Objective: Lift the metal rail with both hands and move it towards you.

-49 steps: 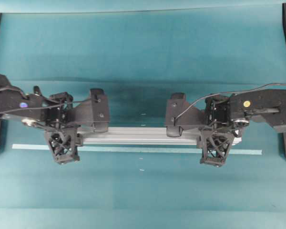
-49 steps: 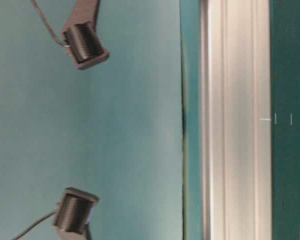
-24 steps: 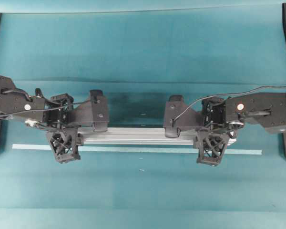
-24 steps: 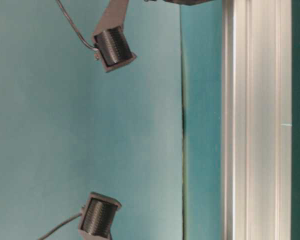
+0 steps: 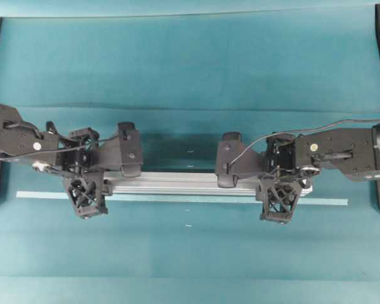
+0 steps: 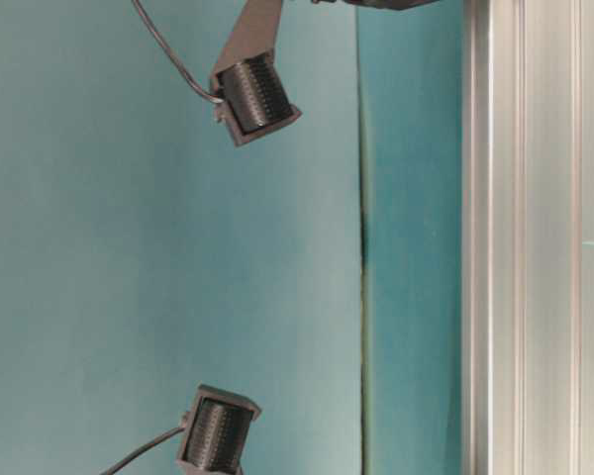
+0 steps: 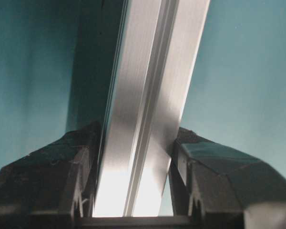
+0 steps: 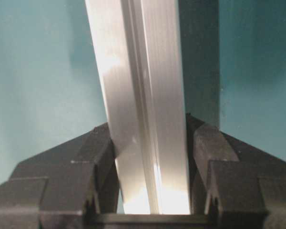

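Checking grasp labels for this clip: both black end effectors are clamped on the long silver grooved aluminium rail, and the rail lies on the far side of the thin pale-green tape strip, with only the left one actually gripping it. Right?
Not quite: both grip. The right wrist view shows the right end effector closed on the long silver grooved aluminium rail, as the left end effector is. The rest holds: the rail lies beyond the thin pale-green tape strip.

No legible text, labels, brands or numbers anywhere.

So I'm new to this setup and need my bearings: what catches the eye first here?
The long silver metal rail lies crosswise at mid-table. The left gripper clamps it near one end and the right gripper near the other; both wrist views show it pinched between the fingers. Just in front runs a thin pale-green tape strip, parallel to it.
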### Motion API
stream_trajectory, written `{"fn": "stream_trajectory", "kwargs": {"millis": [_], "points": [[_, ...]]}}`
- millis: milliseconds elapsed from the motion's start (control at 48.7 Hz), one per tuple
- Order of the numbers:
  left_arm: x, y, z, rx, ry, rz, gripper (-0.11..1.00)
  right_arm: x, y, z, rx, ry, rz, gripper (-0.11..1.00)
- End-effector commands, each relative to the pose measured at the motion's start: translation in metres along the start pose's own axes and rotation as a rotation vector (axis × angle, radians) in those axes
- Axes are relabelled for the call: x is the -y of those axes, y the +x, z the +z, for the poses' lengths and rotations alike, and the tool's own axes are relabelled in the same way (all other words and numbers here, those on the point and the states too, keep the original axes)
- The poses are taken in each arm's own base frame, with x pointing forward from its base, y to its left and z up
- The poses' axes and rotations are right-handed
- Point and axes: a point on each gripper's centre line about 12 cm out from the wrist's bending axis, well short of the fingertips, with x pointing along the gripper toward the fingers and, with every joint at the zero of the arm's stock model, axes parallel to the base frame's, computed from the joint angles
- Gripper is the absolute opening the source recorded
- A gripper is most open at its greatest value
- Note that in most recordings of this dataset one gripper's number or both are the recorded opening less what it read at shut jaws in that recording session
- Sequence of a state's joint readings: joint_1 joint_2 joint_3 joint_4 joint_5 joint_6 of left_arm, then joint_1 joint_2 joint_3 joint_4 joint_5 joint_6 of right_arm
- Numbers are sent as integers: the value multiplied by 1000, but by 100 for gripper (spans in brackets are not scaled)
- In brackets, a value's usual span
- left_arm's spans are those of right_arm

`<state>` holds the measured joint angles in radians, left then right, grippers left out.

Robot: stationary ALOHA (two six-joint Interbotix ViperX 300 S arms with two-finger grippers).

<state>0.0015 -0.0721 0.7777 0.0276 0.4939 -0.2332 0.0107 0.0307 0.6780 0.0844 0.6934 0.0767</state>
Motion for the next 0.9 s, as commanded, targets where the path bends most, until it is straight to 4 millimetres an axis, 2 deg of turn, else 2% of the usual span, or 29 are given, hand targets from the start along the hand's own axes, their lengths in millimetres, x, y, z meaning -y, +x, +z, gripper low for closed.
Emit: {"fn": "stream_trajectory", "kwargs": {"millis": [0,247,431,884], "points": [[3,-3,11,56,-69,-18,32,-6,-2,6,35,1,11,36],[3,3,6,27,-64,-12,32,-7,0,5,50,3,14,36],[-6,2,9,33,-87,-1,32,-6,1,5,53,3,14,36],[-9,2,10,35,-95,2,32,-2,2,8,73,18,12,36]]}}
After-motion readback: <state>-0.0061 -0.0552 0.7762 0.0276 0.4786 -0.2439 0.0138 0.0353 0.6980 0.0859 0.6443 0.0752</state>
